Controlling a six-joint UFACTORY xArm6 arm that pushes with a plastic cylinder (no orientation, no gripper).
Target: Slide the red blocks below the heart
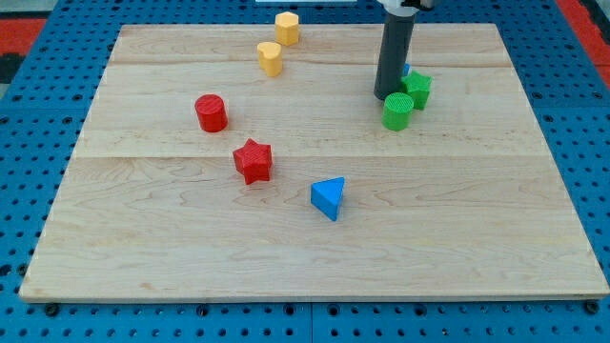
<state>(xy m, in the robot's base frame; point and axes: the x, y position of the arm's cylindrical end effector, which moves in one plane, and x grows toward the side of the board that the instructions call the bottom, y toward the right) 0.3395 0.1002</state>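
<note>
A: Bearing from my tip [389, 96] to the reds?

B: Both off toward the left edge of the table [477, 248], well apart from it. Red cylinder [211, 112] almost level with my tip; red star [254, 160] closer to the bottom edge, near the middle.

A: And the heart?

B: Probably the yellow block [270, 58] up toward the top edge, left of centre, though hard to tell the shape at this size. Second yellow block [287, 28] just beyond it, almost at the top edge. Star already lying roughly beneath the likely heart, cylinder off to its left.

A: Gripper?

B: None fitted: bare rod, nothing opened, nothing held. Just beside the green cylinder [398, 110], possibly touching; green star [416, 88] close behind.

A: Anything hidden?

B: Blue sliver [405, 70] behind the rod, shape unreadable. Rod's upper part cut off at the top.
</note>
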